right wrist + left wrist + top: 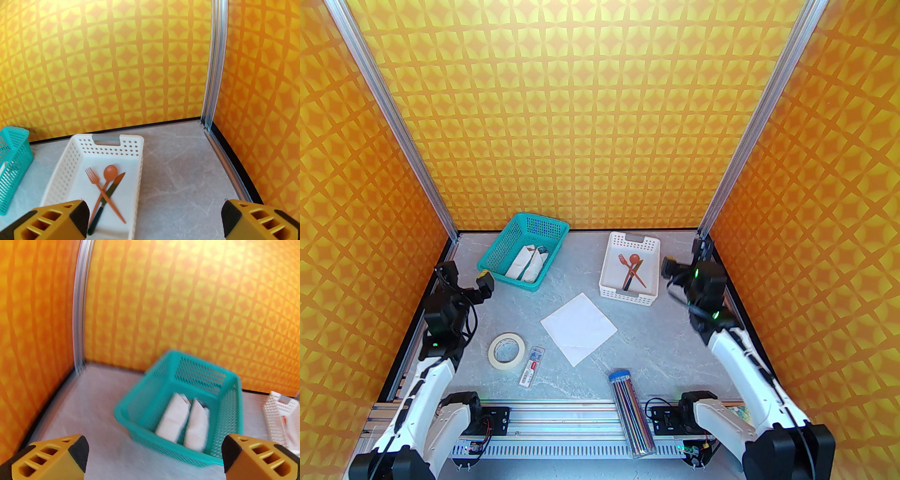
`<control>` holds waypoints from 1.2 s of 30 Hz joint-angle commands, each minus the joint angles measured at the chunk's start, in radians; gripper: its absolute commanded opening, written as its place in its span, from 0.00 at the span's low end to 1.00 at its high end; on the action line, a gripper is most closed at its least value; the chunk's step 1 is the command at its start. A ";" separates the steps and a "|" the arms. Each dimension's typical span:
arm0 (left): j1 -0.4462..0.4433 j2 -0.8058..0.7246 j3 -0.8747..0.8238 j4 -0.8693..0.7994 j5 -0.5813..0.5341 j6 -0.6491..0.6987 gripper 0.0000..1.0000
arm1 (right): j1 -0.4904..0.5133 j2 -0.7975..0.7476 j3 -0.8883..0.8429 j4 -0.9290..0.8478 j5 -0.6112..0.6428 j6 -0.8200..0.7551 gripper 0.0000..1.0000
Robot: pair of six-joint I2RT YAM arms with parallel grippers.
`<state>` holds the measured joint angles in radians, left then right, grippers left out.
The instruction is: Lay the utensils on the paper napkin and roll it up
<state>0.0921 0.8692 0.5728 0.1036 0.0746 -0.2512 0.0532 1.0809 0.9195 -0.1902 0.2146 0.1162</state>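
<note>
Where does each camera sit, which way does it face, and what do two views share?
Top: above and behind, looking down at table and napkin; left arm, right arm show.
Left wrist: on the left arm, faces the far left corner and teal basket; open left gripper at bottom.
Right wrist: on the right arm, faces the far right corner and white tray of utensils; open right gripper at bottom.
Shared: both wrist views catch basket and tray.

The white paper napkin (579, 328) lies flat mid-table, turned like a diamond. Far right, reddish-brown spoon (110, 171), orange fork (92, 177) and dark-handled knife (117, 181) lie crossed in the white tray (131, 143).
</note>
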 commanded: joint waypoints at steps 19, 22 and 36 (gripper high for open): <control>-0.481 0.280 0.242 -0.554 0.277 -0.191 0.99 | 0.024 0.457 0.505 -0.749 -0.223 -0.073 0.86; -0.535 0.372 0.264 -0.549 0.275 -0.203 0.95 | 0.033 0.463 0.492 -0.747 -0.242 -0.069 0.83; -0.557 0.647 0.350 -0.581 0.084 -0.189 0.77 | 0.041 0.400 0.408 -0.715 -0.251 -0.067 0.77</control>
<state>-0.4656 1.4715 0.8864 -0.4496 0.2073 -0.4507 0.0906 1.5249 1.3418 -0.9092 -0.0273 0.0624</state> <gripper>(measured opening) 0.784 0.775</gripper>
